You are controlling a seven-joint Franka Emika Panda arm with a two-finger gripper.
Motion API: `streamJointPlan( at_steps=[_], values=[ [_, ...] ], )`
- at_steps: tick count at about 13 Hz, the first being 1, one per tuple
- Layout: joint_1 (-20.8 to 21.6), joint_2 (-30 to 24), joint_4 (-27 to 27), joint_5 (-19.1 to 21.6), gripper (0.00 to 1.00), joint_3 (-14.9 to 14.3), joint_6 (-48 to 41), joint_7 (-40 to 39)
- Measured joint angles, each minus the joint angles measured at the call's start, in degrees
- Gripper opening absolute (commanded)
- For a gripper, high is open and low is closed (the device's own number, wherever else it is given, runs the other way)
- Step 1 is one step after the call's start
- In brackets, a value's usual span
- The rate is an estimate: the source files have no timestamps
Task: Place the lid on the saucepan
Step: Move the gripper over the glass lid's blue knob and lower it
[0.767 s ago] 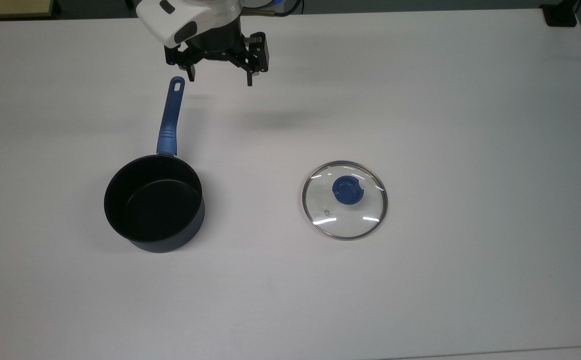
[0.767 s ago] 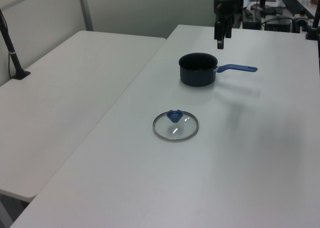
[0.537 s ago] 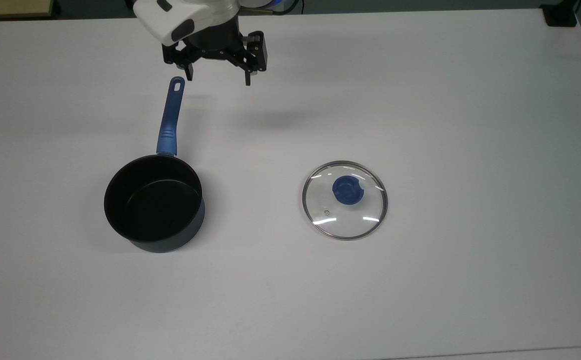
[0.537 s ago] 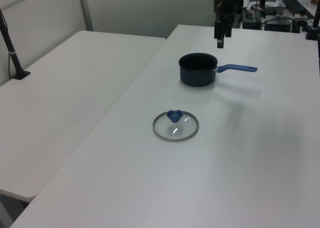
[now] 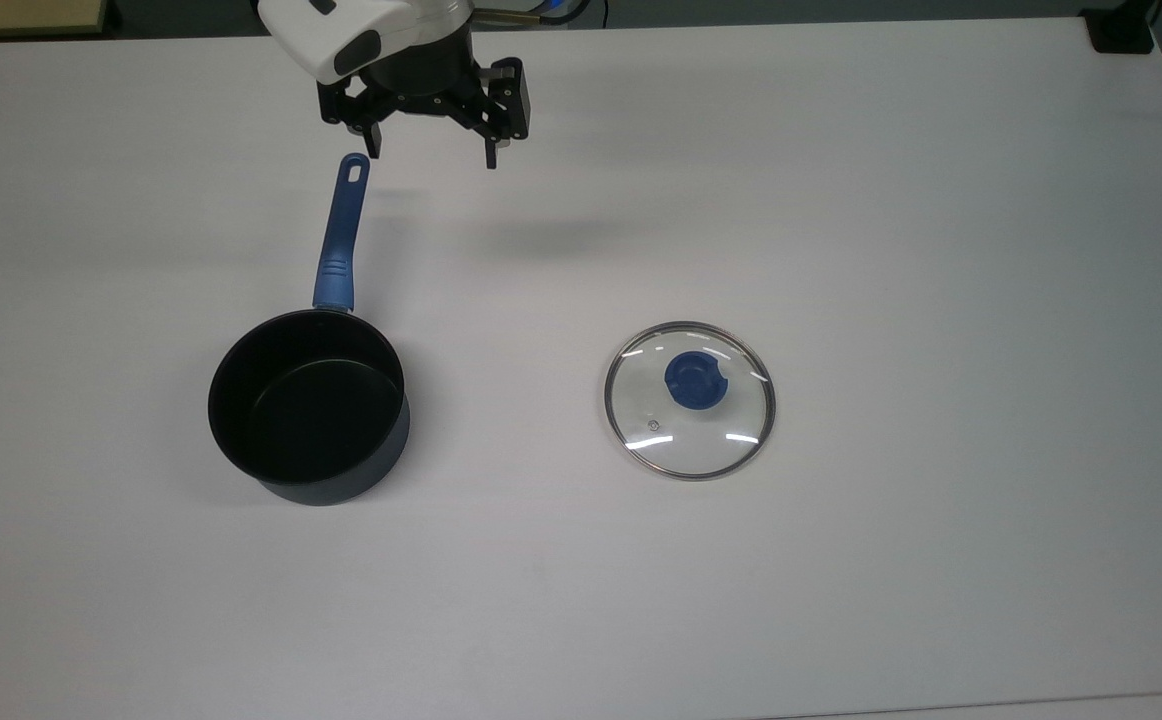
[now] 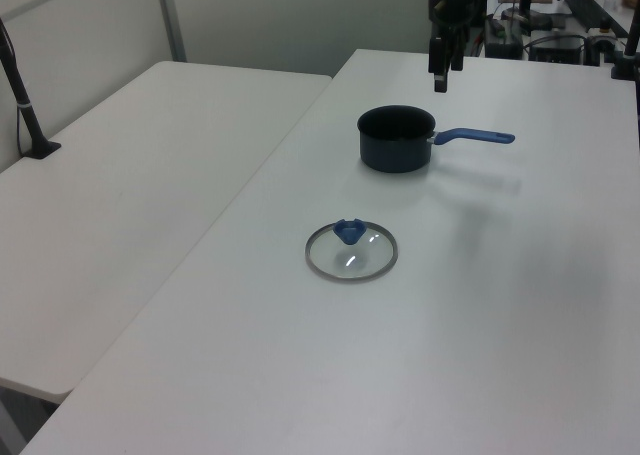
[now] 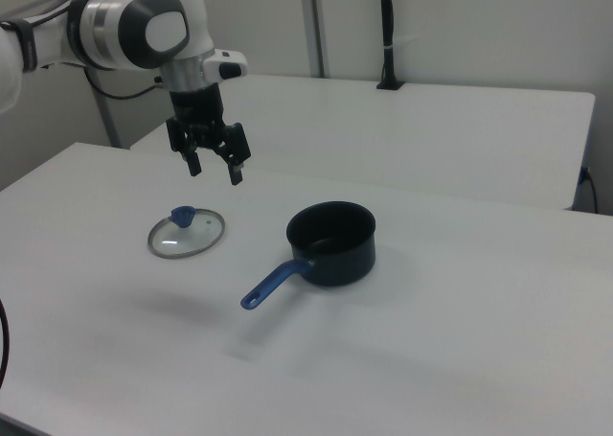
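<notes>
The lid (image 5: 690, 400), clear glass with a metal rim and a blue knob, lies flat on the white table (image 5: 941, 250); it also appears as the lid (image 6: 351, 250) and the lid (image 7: 187, 232). The saucepan (image 5: 309, 405) is dark navy with a black inside and stands upright to the top view's left, its blue handle (image 5: 339, 231) pointing toward the arm. It is empty in the left view (image 6: 397, 138) and right view (image 7: 331, 242). My gripper (image 5: 431, 158) hangs open and empty above the table near the handle's tip, far from the lid, also seen as gripper (image 7: 215, 172).
A second white table (image 6: 130, 175) adjoins on the left view's left. A black post (image 6: 22, 100) stands on it. Cluttered equipment (image 6: 560, 20) sits beyond the table's far edge in the left view.
The gripper has drifted slightly toward the top view's upper left, still open. Lid and saucepan have not moved.
</notes>
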Motion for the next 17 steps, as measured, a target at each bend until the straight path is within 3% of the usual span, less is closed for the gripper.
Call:
streamJointPlan(
  at_steps=[10, 17],
  values=[
    [0.5, 1.51, 0.19, 0.23, 1.0, 0.41, 1.33, 0.0],
    [5.72, 3.95, 0.25, 0.3, 1.0, 0.88, 6.41, -0.01]
  ],
)
